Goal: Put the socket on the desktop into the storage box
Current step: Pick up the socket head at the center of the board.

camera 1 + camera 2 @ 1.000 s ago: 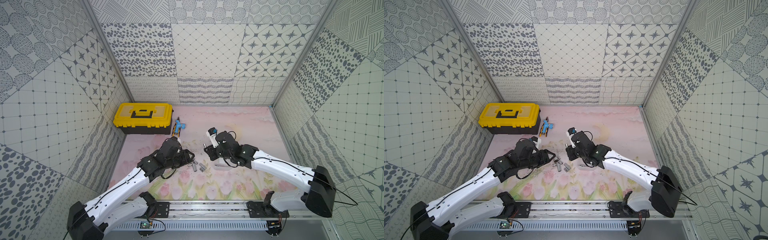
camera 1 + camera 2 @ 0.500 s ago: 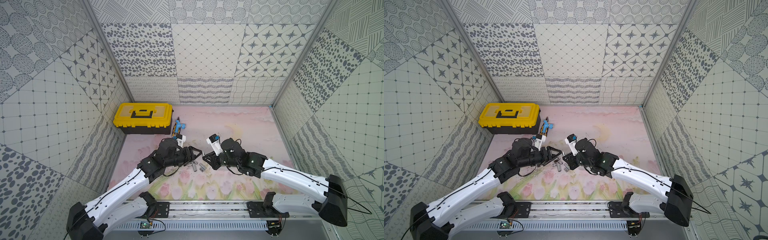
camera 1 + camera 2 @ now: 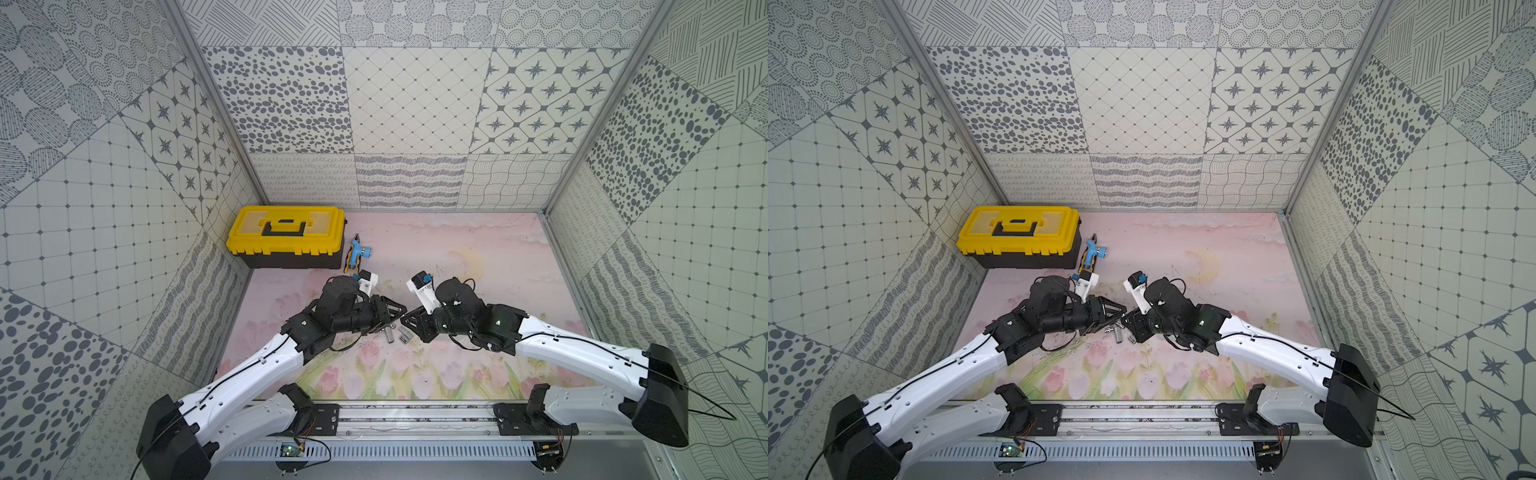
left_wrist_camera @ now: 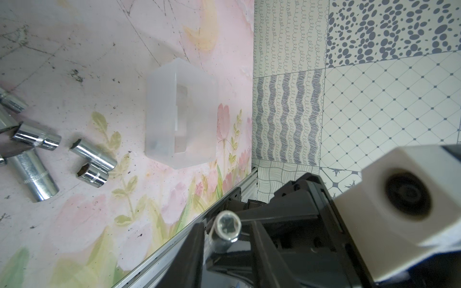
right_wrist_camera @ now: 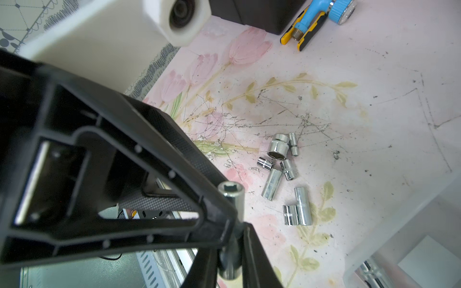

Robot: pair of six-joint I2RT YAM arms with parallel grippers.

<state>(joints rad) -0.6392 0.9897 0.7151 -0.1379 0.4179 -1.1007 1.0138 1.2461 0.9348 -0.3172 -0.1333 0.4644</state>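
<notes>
and here we are at mid-bench, both arms nose to nose. the right tool [image 3: 409,322] is pinched nearly closed on a chrome socket [image 5: 230,197]. we see that socket standing between its two fingers [image 5: 259,261], the drive hole facing the right wrist camera, held up off the bench [image 3: 478,249].

the left tool [image 3: 397,311] is right there too, tip to tip with its partner in both top views. one of its fingers [image 5: 174,154] lies against the side of the socket. whether the left tool has actually clamped on it, we cannot tell: its second finger isn't clear in any view.

from the left wrist, the same socket [image 4: 225,227] shows end-on with dark fingers to either side.

the storage box [image 4: 179,114], clear and frosted, sits open on the bench just beside the action, and the held socket is not in it. in the right wrist view a bit of chrome shows through the box wall [image 5: 399,224].

below the tools, loose sockets [image 5: 282,159] lie bunched on the tulip print, touching one another. the yellow-lidded toolbox [image 3: 286,232] sits back in the far corner, well apart.
</notes>
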